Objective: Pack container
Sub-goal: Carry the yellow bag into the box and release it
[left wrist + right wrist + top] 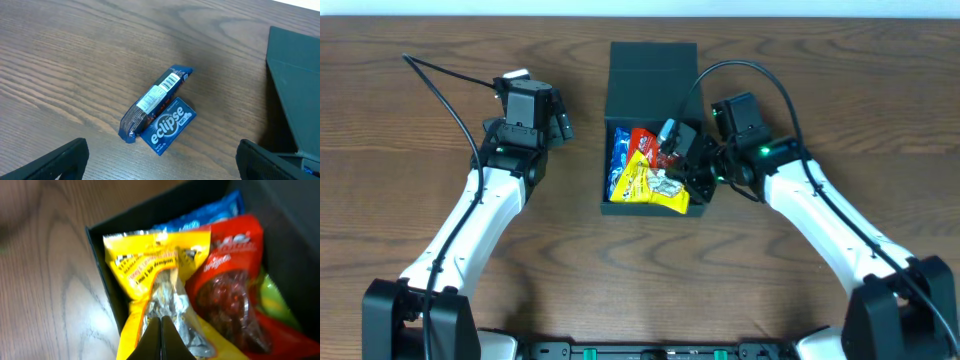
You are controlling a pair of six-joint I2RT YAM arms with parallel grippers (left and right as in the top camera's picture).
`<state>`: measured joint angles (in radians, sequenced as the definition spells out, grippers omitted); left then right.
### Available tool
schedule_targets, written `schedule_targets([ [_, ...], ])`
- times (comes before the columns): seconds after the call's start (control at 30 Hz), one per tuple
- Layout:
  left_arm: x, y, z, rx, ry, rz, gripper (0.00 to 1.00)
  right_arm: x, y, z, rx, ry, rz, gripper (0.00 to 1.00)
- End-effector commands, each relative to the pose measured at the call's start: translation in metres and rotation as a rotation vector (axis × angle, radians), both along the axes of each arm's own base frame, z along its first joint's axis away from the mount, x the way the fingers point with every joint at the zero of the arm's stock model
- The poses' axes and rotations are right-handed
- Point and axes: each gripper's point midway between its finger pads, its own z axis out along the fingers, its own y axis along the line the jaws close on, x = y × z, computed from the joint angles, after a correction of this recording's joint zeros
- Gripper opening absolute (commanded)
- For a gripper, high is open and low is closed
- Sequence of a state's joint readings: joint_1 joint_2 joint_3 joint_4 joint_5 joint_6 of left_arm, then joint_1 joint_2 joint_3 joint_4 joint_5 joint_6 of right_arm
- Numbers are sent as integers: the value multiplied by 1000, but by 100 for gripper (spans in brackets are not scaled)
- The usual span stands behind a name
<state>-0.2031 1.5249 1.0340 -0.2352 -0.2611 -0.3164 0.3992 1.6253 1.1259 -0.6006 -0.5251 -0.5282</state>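
The dark teal container [651,209] stands open at the table's middle, its flap lid [653,75] folded back. Inside lie a yellow packet [640,182], a red packet [644,139] and a blue packet [619,160]. My right gripper [674,176] is shut, its tips [161,324] just over the yellow packet [152,262] inside the container [107,262]; nothing shows between the fingers. My left gripper [563,122] is open [161,167] above a blue Eclipse gum pack [169,125] and a dark blue snack bar [152,102] lying on the table left of the container [295,90].
The red packet [230,280], the blue packet [210,212] and something green [272,300] also show in the right wrist view. Cables loop over both arms. The gum pack and the bar are hidden under my left wrist in the overhead view.
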Motion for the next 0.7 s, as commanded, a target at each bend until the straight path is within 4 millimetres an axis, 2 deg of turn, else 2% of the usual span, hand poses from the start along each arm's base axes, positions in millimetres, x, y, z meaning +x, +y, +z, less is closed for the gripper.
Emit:
schedule_targets([
  [0.0,4,1,7,1,-15,0,95,-2,1,-24,-56,52,-11,1],
  [0.1,4,1,7,1,-15,0,95,0,-6,-54,-128,102,-31,1],
  [0.2,4,1,7,1,-16,-1,95,2,-18,-74,-203,138,-80,1],
  [0.37,4,1,7,1,-15,0,95,13,-40,-82,-327,87,-138,1],
  [0.53,4,1,7,2,-15,-1,95,13,-35,-78,-304,81,-128,1],
  [0.6,4,1,7,2,-15,-1,95,9,-24,-66,-236,88,-103,1],
  [0.67,4,1,7,2,-15,-1,95,5,-6,-40,-121,78,-56,1],
])
